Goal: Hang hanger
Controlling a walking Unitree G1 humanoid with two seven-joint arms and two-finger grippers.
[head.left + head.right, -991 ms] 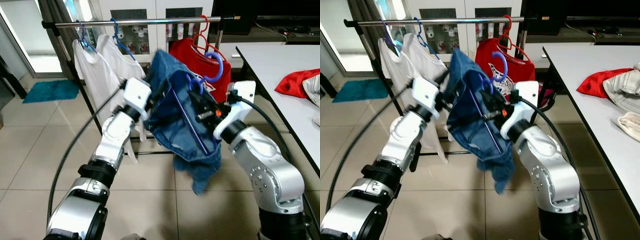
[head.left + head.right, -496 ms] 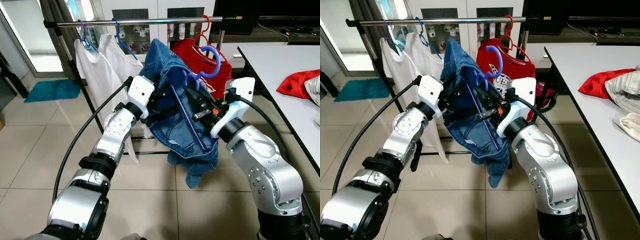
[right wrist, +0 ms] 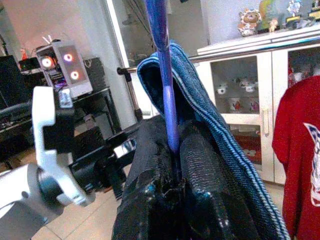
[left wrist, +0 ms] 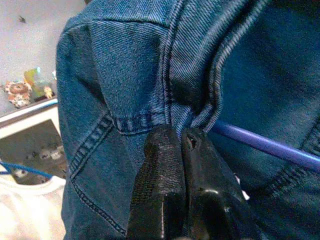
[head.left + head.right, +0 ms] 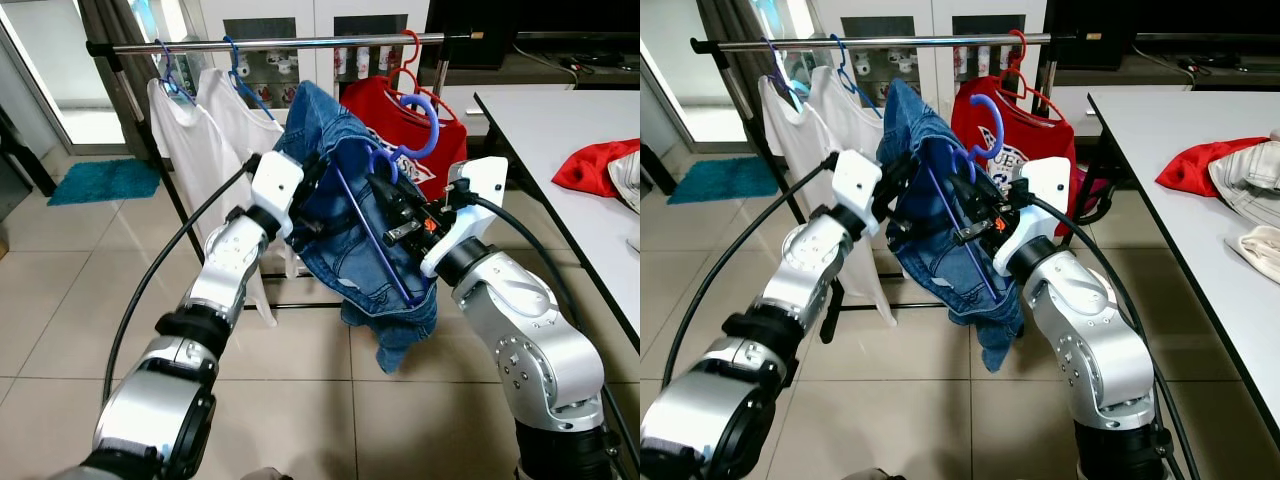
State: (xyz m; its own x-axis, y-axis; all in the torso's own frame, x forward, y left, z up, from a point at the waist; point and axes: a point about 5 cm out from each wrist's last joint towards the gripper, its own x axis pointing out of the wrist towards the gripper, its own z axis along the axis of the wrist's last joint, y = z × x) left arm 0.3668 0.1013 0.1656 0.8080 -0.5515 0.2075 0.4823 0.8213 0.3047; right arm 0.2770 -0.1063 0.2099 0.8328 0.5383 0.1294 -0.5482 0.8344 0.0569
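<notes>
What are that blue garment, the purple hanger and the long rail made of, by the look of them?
Garment: denim, by its woven twill and stitched seams, matte. Hanger: probably plastic, smooth with a slight sheen. Rail: metal, likely steel or chrome, shiny and reflective. Both tools, left and right, grip them.

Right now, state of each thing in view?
Blue hanger: held up, hook not on rail.
Jeans: draped on it, off the floor.
Left end effector: shut on jeans.
Right end effector: shut on blue hanger.
Rail: holds white shirts and red shirt, hung.
</notes>
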